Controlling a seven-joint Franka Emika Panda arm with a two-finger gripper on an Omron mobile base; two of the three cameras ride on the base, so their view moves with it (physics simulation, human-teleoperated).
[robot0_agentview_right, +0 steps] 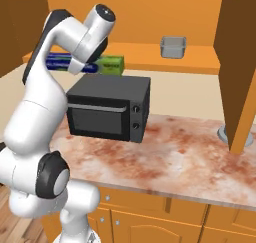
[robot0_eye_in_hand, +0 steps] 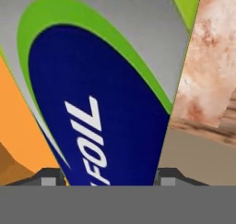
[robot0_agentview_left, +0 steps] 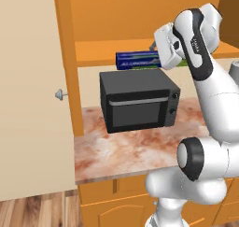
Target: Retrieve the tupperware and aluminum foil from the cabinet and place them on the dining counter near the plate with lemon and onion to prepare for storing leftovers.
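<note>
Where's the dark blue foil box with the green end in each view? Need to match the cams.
Left base view: dark blue foil box is held in the gripper in front of the orange cabinet shelf, upper centre, right end behind the arm.
Right base view: foil box upper left, held in front of the shelf, partly behind the arm.
Hand view: foil box close up, between the fingertips.
Shared landmark: black toaster oven, directly below the box.

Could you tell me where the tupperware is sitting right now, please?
In the right base view, the tupperware sits on the cabinet shelf, right of the aluminum foil and above the black toaster oven.
</note>
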